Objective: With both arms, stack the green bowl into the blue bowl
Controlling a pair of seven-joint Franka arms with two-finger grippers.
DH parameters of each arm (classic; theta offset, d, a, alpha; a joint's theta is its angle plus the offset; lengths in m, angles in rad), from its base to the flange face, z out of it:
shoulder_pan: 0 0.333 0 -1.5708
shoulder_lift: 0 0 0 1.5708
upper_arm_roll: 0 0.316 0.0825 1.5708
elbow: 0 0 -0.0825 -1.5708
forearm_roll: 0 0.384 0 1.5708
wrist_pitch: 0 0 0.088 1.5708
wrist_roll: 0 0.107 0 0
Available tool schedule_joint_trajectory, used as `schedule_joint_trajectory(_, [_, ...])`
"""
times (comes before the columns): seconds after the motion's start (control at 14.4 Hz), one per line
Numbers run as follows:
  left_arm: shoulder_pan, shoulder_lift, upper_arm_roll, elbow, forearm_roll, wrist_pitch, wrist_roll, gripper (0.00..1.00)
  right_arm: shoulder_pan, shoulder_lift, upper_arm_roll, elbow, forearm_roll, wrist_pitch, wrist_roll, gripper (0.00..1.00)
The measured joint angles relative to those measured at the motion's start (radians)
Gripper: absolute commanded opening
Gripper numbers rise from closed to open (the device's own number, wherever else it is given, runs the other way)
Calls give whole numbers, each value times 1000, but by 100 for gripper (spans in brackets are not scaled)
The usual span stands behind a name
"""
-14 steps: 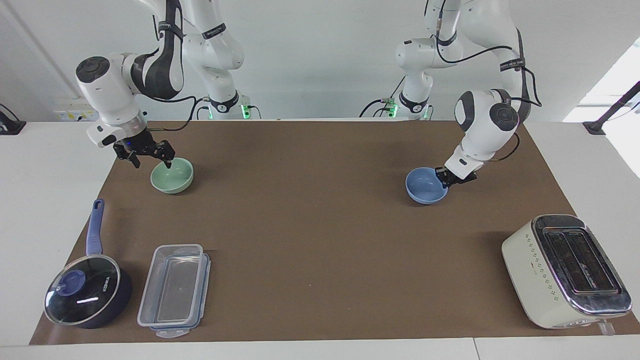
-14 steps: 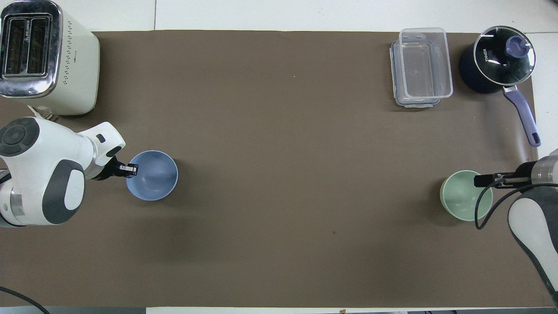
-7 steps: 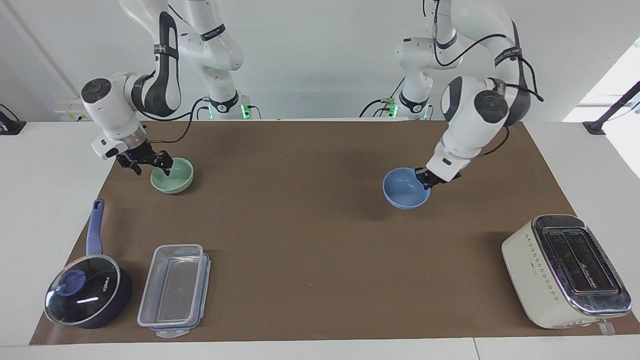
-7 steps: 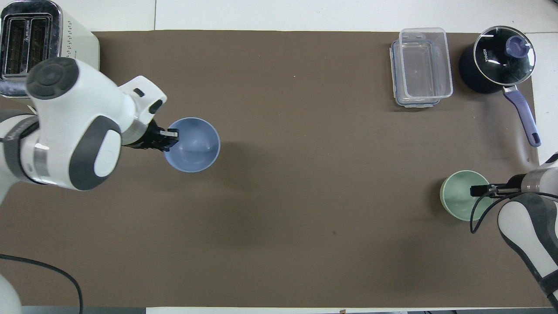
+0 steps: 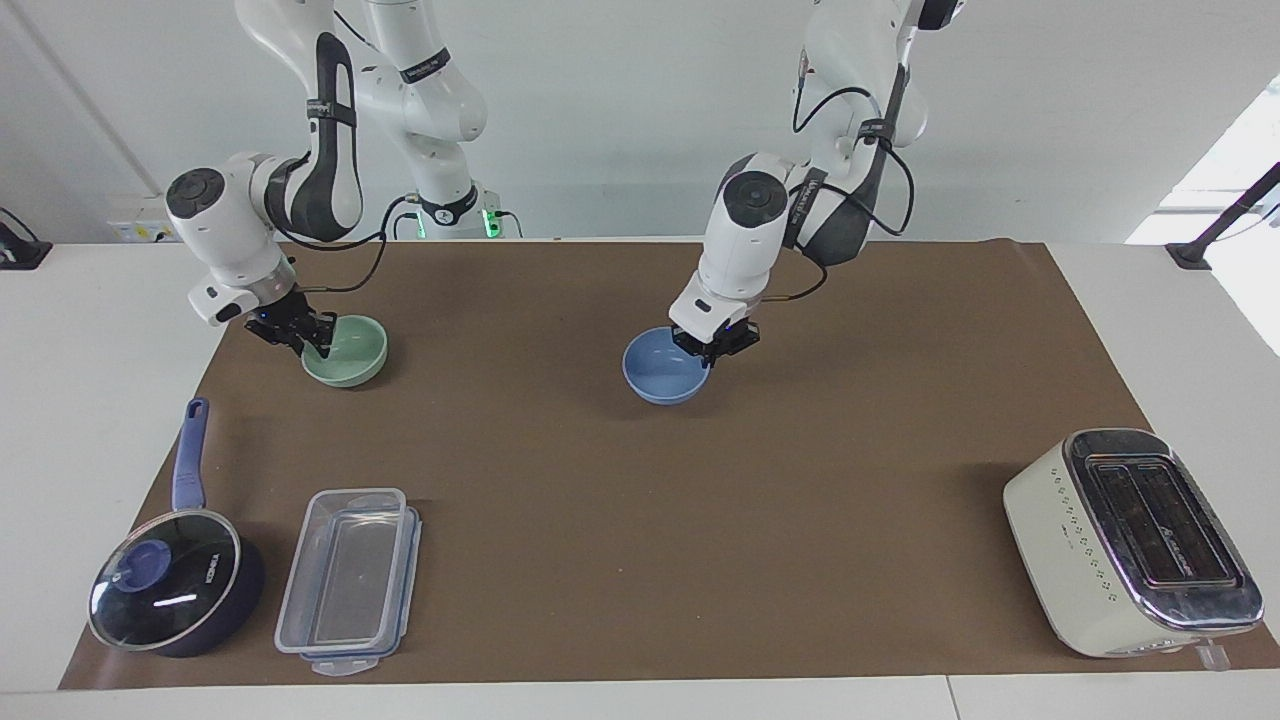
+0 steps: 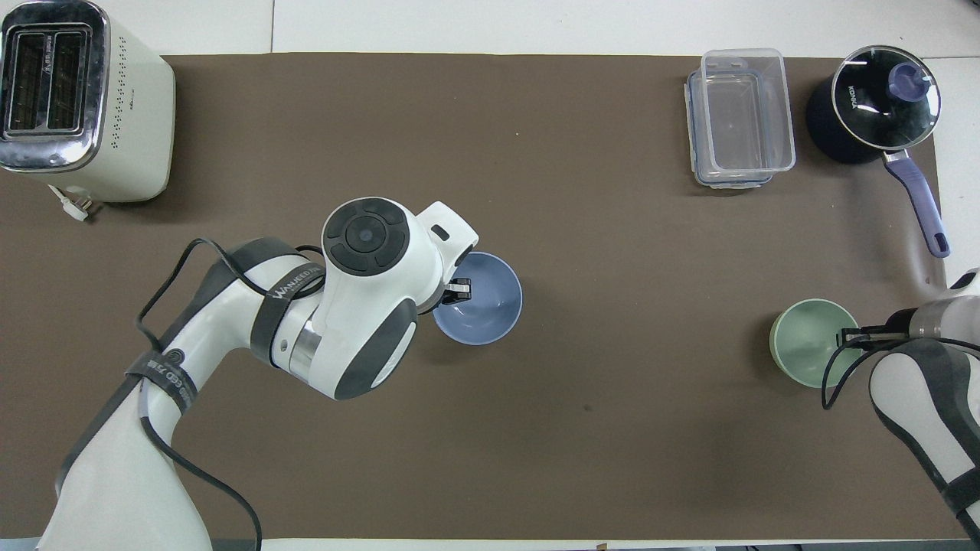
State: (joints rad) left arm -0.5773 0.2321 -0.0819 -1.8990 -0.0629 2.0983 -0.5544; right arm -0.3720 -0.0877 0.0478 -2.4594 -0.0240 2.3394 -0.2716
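Right gripper (image 5: 300,335) closing on rim of green bowl (image 5: 346,351), which sits on brown mat (image 5: 620,520) at right arm's end; left gripper (image 5: 714,343) clamped on blue bowl (image 5: 664,367) rim at mid-table; gathering step, likely; next, lift green over blue, centre, lower.

I note one bowl (image 5: 664,370) mid-table, another bowl (image 5: 346,352) toward the right arm's end; farther out there sit a saucepan (image 5: 175,585) and container (image 5: 345,580) (side by side), toaster (image 5: 1130,540) at the left arm's end.
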Motion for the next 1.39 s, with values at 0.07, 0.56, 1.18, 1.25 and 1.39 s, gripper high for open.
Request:
schedule_joint_trajectory(0.07, [-10, 13, 0, -8, 0, 15, 0, 0, 0, 0, 0, -2, 0, 0, 0, 0])
schedule_joint_trajectory(0.56, [-19, 48, 1, -14, 0, 50, 2, 100, -1, -19, 1, 1, 44, -25, -1, 0])
schedule_joint_trajectory(1.18, [154, -54, 22, 101, 0, -207, 65, 100, 181, -87, 26, 204, 119, -298, 183, 0])
schedule_joint_trajectory(1.25, [202, -68, 26, 138, 0, -272, 110, 100, 231, -91, 28, 212, 128, -302, 241, 0])
schedule_joint_trajectory(1.39, [302, -94, 32, 190, 0, -368, 219, 100, 331, -92, 32, 223, 164, -301, 328, 0])
